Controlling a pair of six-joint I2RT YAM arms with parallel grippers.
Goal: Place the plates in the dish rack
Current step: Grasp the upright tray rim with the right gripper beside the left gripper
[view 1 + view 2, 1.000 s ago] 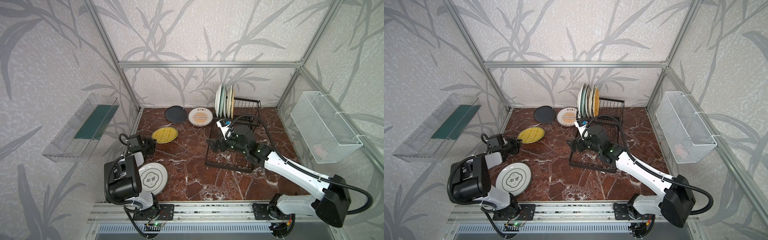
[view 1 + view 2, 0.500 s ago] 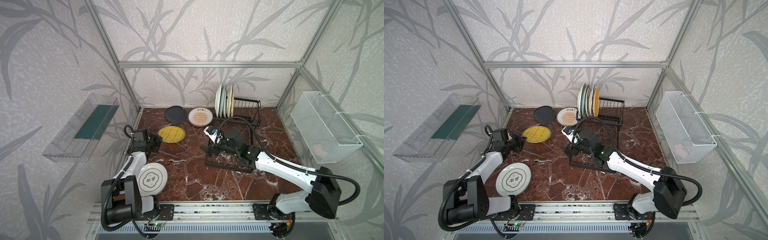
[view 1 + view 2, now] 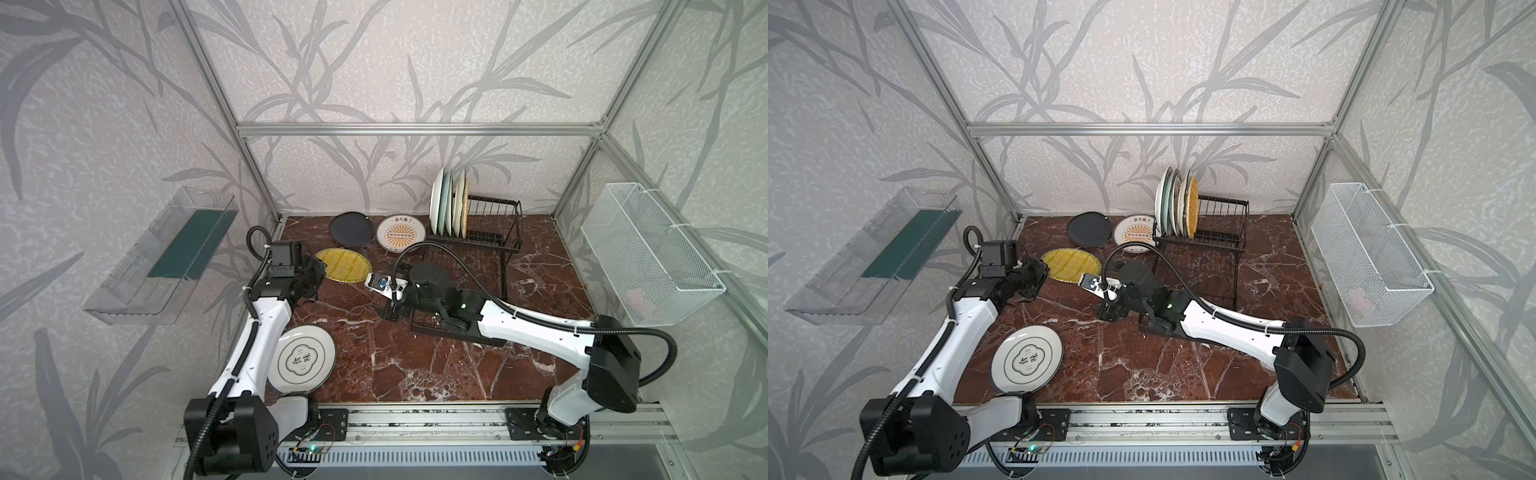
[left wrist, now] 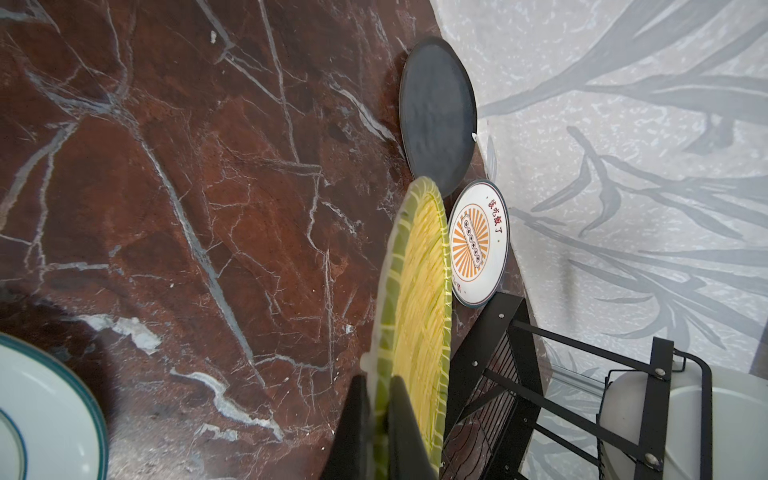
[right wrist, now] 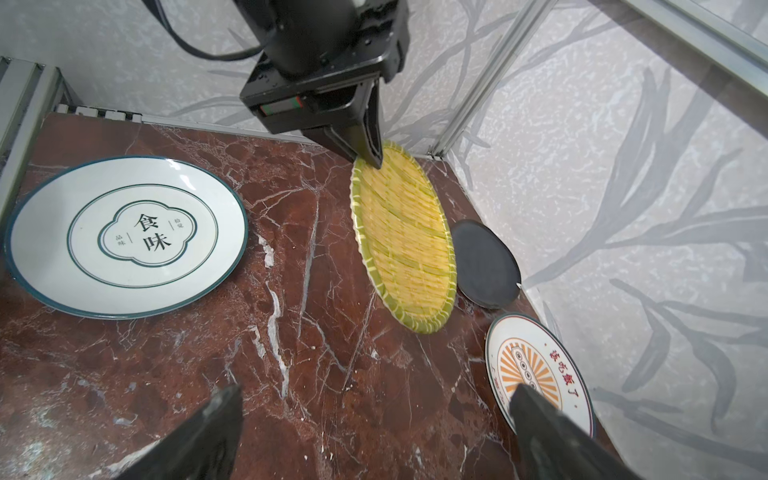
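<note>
My left gripper is shut on the near rim of the yellow woven plate, which stands tilted over the marble. My right gripper hangs open and empty to that plate's right in both top views, with its fingers just left of the dish rack's flat tray. The black wire dish rack holds several upright plates at its left end. A matte black plate and an orange-sunburst plate lie flat by the back wall. A white dark-rimmed plate lies at the front left.
A clear plastic bin hangs on the left wall and a white mesh basket on the right wall. Aluminium frame posts stand at the back corners, and a metal rail runs along the front edge.
My left arm has unfolded and carried the yellow woven plate a little to the right. My right gripper has swung left, off the rack's tray toward that plate, and stays open.
</note>
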